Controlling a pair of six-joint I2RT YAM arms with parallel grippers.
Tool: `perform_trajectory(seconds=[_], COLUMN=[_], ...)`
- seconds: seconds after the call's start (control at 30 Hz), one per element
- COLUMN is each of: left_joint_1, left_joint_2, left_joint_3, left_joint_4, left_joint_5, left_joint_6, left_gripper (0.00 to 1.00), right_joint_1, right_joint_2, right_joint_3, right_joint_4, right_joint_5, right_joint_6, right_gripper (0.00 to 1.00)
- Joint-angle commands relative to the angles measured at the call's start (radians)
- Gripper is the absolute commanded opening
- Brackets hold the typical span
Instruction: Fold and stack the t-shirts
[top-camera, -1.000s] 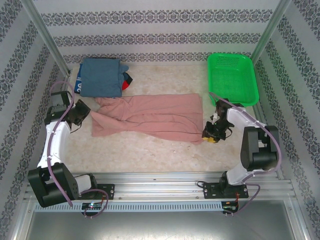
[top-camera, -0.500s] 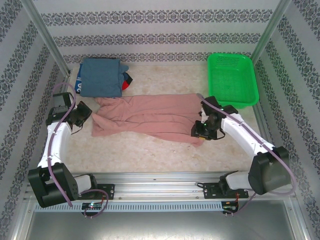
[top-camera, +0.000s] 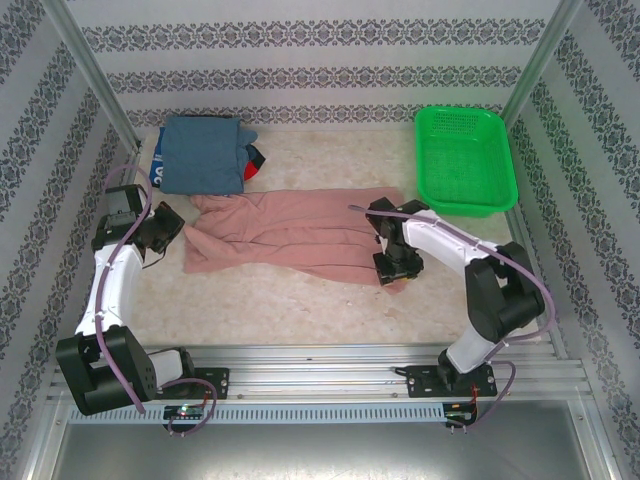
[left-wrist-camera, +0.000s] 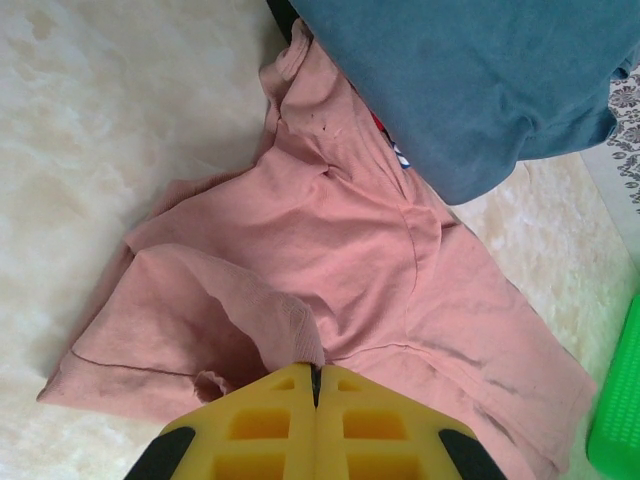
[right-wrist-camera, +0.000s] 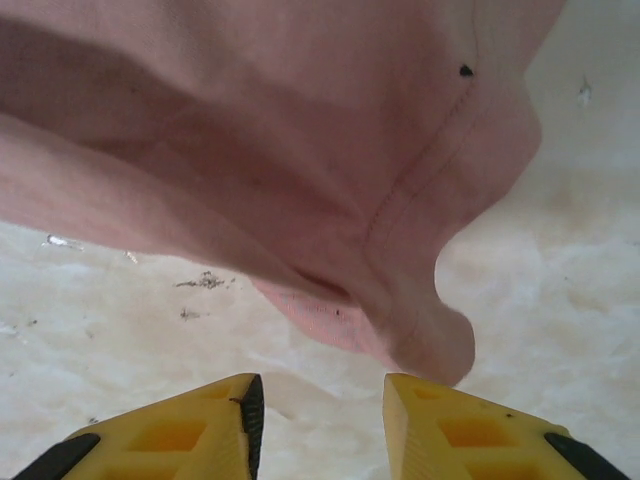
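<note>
The dusty-pink t-shirt (top-camera: 300, 235) lies spread across the middle of the table, folded lengthwise and rumpled at its left end. My left gripper (top-camera: 172, 228) sits at that left end. In the left wrist view its yellow fingers (left-wrist-camera: 315, 372) are shut on a raised fold of the pink cloth (left-wrist-camera: 340, 250). My right gripper (top-camera: 392, 268) hovers over the shirt's near right corner. Seen from the right wrist, it (right-wrist-camera: 322, 390) is open with only bare table between the fingers, and the pink hem (right-wrist-camera: 300, 130) hangs just ahead. A folded blue-grey t-shirt (top-camera: 203, 155) tops the stack at the back left.
A red and dark edge (top-camera: 255, 158) peeks out from under the blue-grey shirt (left-wrist-camera: 470, 80). The green mesh basket (top-camera: 462, 160) stands at the back right and has nothing in it. Patterned walls close in the table on three sides.
My right arm has shifted a little left and turned its gripper at the pink shirt's near right corner, its jaws opening slightly. The left arm has not moved.
</note>
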Motion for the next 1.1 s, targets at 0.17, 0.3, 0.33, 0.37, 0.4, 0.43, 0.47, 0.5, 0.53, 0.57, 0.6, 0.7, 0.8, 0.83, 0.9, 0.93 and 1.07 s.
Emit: perform_trajectory(seconds=[0.17,0.3,0.33,0.37,0.4,0.43,0.47,0.5,0.53,0.57,0.6,0.7,0.8,0.83,0.9,0.93,1.07], left_joint_1=[-0.010,-0.010,-0.010,-0.010,-0.010,-0.010,-0.009,-0.009,-0.010,-0.009,-0.009,-0.008,-0.008,-0.009,-0.008,-0.008,-0.008], left_joint_2=[-0.012,-0.014,-0.013,-0.014,-0.016,-0.016,-0.016,-0.016,-0.016,-0.015,-0.016,-0.014,-0.011,-0.011,-0.011,-0.013,-0.016], left_joint_3=[-0.005,-0.008,-0.007,-0.004,-0.005,-0.004,-0.005,-0.005,-0.006,-0.008,-0.010,-0.011,-0.011,-0.013,-0.012,-0.014,-0.022], left_joint_4=[0.021,0.023,0.020,0.017,0.016,0.014,0.014,0.016,0.018,0.020,0.021,0.026,0.029,0.029,0.027,0.026,0.029], left_joint_5=[-0.006,-0.009,-0.010,-0.012,-0.013,-0.015,-0.018,-0.017,-0.018,-0.017,-0.018,-0.021,-0.020,-0.021,-0.021,-0.023,-0.026], left_joint_6=[0.024,0.022,0.023,0.025,0.027,0.028,0.029,0.029,0.027,0.025,0.024,0.022,0.019,0.018,0.021,0.021,0.017], left_gripper=[0.00,0.00,0.00,0.00,0.00,0.00,0.00,0.00,0.00,0.00,0.00,0.00,0.00,0.00,0.00,0.00,0.00], right_joint_1=[0.041,0.041,0.037,0.036,0.035,0.034,0.034,0.034,0.034,0.035,0.035,0.034,0.033,0.034,0.035,0.035,0.034], right_joint_2=[0.019,0.029,0.042,0.052,0.062,0.068,0.072,0.076,0.082,0.088,0.093,0.113,0.135,0.144,0.160,0.165,0.197], right_joint_3=[0.019,0.009,0.018,0.026,0.032,0.031,0.030,0.028,0.028,0.026,0.023,0.016,0.015,0.019,0.023,0.024,0.034], right_joint_4=[-0.045,-0.049,-0.059,-0.070,-0.079,-0.083,-0.082,-0.079,-0.080,-0.082,-0.082,-0.074,-0.069,-0.069,-0.073,-0.074,-0.072], right_joint_5=[0.060,0.083,0.090,0.101,0.115,0.119,0.117,0.108,0.101,0.103,0.109,0.113,0.114,0.114,0.114,0.117,0.128], right_joint_6=[-0.032,-0.029,-0.029,-0.030,-0.033,-0.035,-0.037,-0.037,-0.037,-0.034,-0.032,-0.035,-0.033,-0.034,-0.034,-0.033,-0.031], right_gripper=[0.39,0.39,0.39,0.39,0.39,0.39,0.39,0.39,0.40,0.40,0.40,0.40,0.40,0.40,0.40,0.40,0.39])
